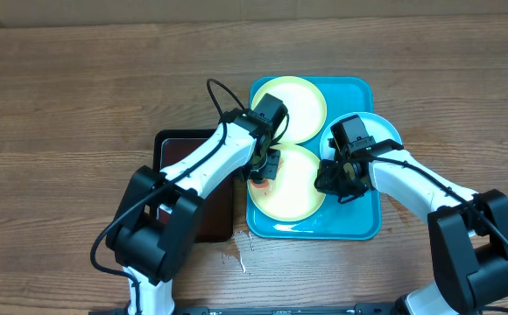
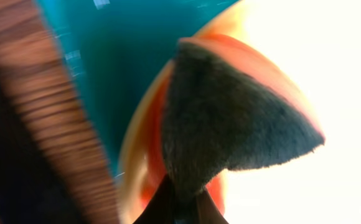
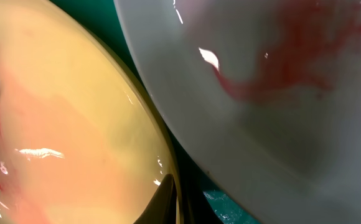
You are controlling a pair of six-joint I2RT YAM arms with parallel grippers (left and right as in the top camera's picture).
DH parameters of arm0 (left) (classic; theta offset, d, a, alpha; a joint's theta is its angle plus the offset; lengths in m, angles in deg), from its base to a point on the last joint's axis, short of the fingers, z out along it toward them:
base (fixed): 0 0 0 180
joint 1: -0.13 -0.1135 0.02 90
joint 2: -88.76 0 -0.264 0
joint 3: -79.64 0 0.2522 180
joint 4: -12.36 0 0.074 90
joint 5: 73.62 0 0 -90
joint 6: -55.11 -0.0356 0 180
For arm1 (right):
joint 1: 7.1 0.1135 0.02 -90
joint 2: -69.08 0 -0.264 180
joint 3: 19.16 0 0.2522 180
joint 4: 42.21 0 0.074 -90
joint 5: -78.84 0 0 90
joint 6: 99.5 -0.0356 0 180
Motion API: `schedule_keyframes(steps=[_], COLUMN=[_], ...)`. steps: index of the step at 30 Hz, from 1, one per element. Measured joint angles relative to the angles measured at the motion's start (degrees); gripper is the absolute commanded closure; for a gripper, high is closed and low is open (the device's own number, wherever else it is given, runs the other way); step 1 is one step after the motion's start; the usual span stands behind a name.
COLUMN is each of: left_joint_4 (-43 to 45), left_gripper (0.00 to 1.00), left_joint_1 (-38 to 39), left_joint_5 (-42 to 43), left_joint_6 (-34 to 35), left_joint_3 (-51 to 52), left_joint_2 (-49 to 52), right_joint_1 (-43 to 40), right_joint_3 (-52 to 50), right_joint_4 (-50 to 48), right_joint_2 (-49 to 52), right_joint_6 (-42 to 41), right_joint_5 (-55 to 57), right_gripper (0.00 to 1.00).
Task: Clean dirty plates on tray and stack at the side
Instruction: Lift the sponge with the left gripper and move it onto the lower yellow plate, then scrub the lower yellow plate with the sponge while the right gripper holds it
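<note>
Your left pincer (image 1: 264,166) pinches the sponge (image 2: 230,118) at the rim of the near yellow plate (image 1: 293,188): press flat, sweep smears inward. Your right pincer (image 1: 342,179) sits at the opposite rim; cannot tell its grip.

— Where do your plates lie?
— The far pale yellow-green round plastic plate (image 1: 302,101) lies flat in the large bright teal rectangular plastic tray (image 1: 359,223) and looks clean to you. The near pale yellow-green plate (image 1: 298,188) carries red smears at its left edge.
— And your third?
— The pale blue-white round plastic plate (image 1: 381,129) sits across the tray's right rim, smeared red inside.
</note>
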Motion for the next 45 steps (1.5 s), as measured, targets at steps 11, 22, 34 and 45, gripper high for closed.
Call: schedule_keyframes(steps=[11,22,34,45], left_joint_4=[7.3,8.2,-6.8,-5.2], left_gripper=[0.96,0.96,0.96,0.96], left_joint_1=[-0.5,0.1,-4.1,-2.5], left_joint_5=[21.2,17.8,6.5,13.0], left_joint_6=[0.8,10.6,10.2,5.2], left_joint_3=[-0.4,-0.5,-2.7,-2.5], left_joint_2=[3.1,3.6,3.5,3.5], right_joint_1=[0.0,0.0,0.0,0.0], right_joint_3=[0.0,0.1,0.1,0.1], right_joint_4=[0.0,0.0,0.0,0.0], right_joint_2=[0.0,0.0,0.0,0.0], right_joint_6=[0.0,0.0,0.0,0.0], right_joint_5=[0.2,0.3,0.4,0.5], right_gripper=[0.96,0.96,0.96,0.96])
